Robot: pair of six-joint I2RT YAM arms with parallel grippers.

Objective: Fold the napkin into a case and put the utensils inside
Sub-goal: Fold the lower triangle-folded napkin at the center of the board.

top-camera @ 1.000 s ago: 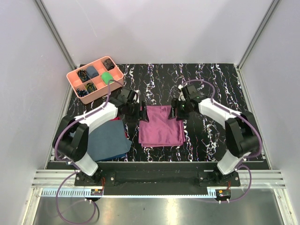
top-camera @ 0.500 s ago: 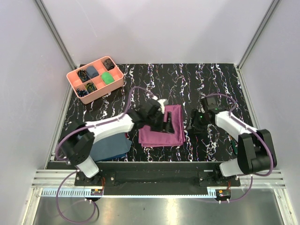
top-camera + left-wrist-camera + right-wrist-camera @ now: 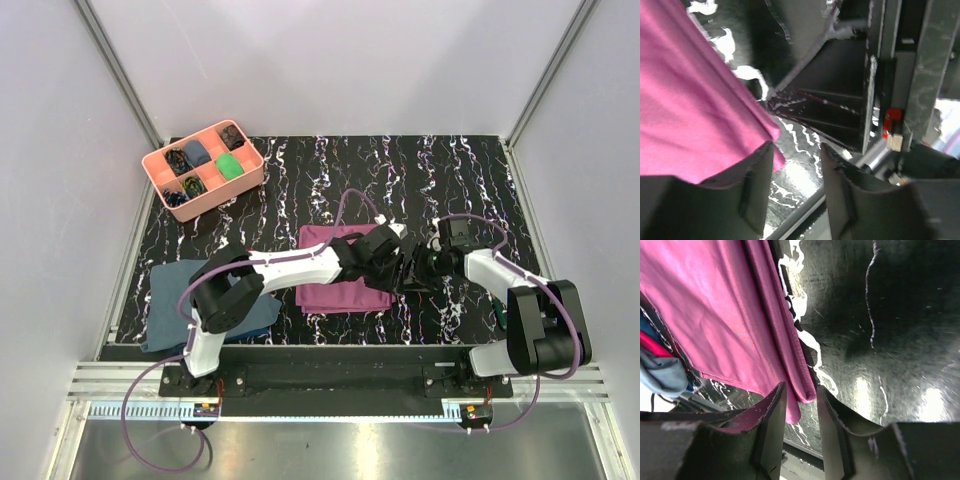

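1. The plum-purple napkin (image 3: 335, 296) lies flat near the middle of the black, white-veined table (image 3: 450, 180), a neat rectangle with its right edge under both arms' working ends.
2. In the right wrist view, that edge shows as a doubled strip, one layer lying over another, and its lower corner dips towards the camera.
3. The right gripper (image 3: 801, 422) sits low over this corner. Its two dark fingers (image 3: 771, 430) stand a narrow gap apart with the cloth's folded edge filling the mouth of the gap. Whether they pinch the cloth cannot be told.
4. The left gripper (image 3: 796, 187) comes in from the opposite side, its arm stretched across the napkin from the left base. Its jaws stand visibly apart with bare table between them, and the napkin's pointed corner lies just beside the inner face of one finger (image 3: 757, 192), not clamped.
5. From above, the two grippers meet almost nose to nose at the napkin's right edge, the right arm bent in from the table's right side.
6. A slate-blue cloth (image 3: 165, 300) lies rumpled at the near left, just beside the napkin and partly under the left arm.
7. A pink compartment tray (image 3: 222, 192) stands at the far left corner, well apart from the napkin, holding small dark items and one green piece.
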